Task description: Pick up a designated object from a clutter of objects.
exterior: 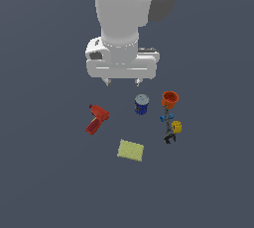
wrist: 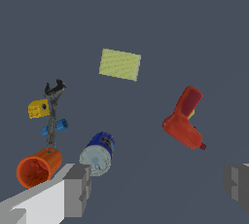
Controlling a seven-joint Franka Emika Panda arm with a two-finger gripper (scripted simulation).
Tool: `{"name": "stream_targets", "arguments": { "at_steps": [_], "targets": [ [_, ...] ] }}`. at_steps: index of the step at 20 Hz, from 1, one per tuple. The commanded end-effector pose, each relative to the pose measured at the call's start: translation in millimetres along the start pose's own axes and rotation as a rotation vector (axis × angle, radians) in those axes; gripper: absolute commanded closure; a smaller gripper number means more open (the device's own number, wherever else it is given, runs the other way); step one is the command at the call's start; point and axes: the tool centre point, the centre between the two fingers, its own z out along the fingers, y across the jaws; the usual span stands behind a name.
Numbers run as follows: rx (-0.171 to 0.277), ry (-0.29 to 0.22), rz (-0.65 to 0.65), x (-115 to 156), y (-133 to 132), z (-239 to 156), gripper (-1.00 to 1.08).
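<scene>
In the exterior view, the white robot arm point(exterior: 124, 9) hangs over a dark grey surface point(exterior: 44, 182). Its pincer point(exterior: 122, 81) is spread wide and holds nothing. The blue can point(exterior: 142, 104) stands upright on the surface, lower in the picture than the pincer and a bit toward the exterior view's right. The pincer is not touching it. The orange cup point(exterior: 169, 99) is near the can, on the exterior view's right. The dark tool with blue bits point(exterior: 168, 127) lies on from the cup, with the small yellow block point(exterior: 176, 127) right beside it. The red drill point(exterior: 96, 119) lies on the can's other side, well apart from it. The yellow-green sponge point(exterior: 131, 150) lies flat, apart from the can.

In the wrist view, the can point(wrist: 97, 153) shows its grey top and sits just beside one grey finger point(wrist: 78, 190). The other finger point(wrist: 238, 185) is far across, so the pincer is spread. The cup point(wrist: 38, 168) is near the can. The tool point(wrist: 52, 118) and block point(wrist: 39, 108) lie past the cup. The sponge point(wrist: 120, 64) and drill point(wrist: 185, 119) lie well apart from the can.
</scene>
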Motion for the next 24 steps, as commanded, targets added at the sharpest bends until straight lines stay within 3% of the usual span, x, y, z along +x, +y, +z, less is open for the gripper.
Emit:
{"name": "stream_targets", "arguments": {
  "at_steps": [1, 11, 24],
  "targets": [
    [0.000, 0.000, 0.000, 0, 0, 0, -0.92],
    [-0.023, 0.040, 0.037, 5, 20, -17, -0.92],
    [-0.022, 0.041, 0.105, 1, 5, 9, -0.92]
  ]
}}
